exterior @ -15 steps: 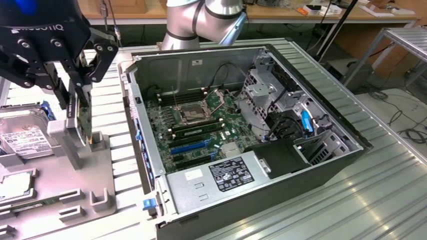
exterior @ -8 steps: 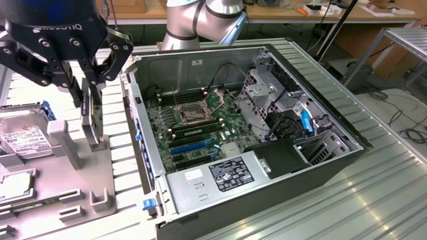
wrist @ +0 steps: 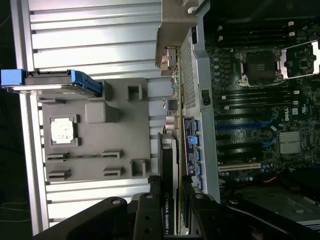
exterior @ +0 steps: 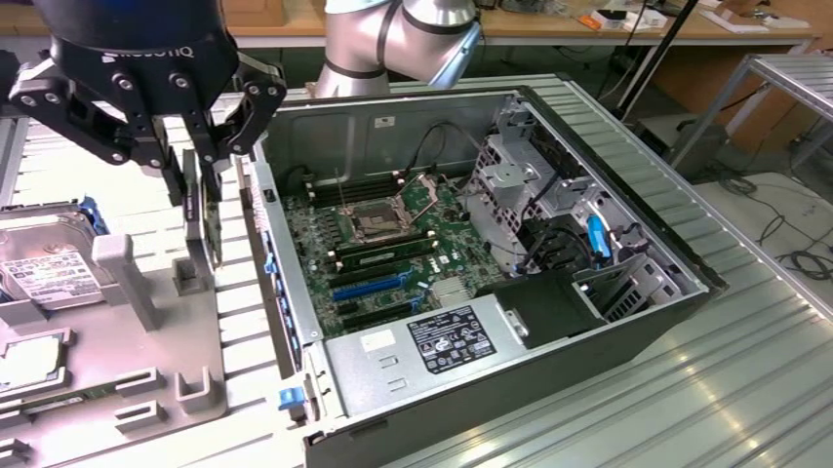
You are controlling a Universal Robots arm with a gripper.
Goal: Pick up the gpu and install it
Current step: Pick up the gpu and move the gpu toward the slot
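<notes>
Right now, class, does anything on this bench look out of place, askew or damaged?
Nothing stands out. The gpu stands upright on edge above the grey tray, under the gripper. The computer case lies open on its side, with the cover of the CPU socket flipped up; that looks deliberate, not damage.

robot body. arm (exterior: 377,44): smooth silvery-grey tubular housing with a rounded joint casing, at the far side of the scene. gripper (exterior: 195,161): matt black block body with pale "robotiq" lettering across its front. black jointed link bars flank it on both sides, each pivot marked by a round silvery pin. fingers (wrist: 148,215): slim, black, with small round screw heads.
</notes>
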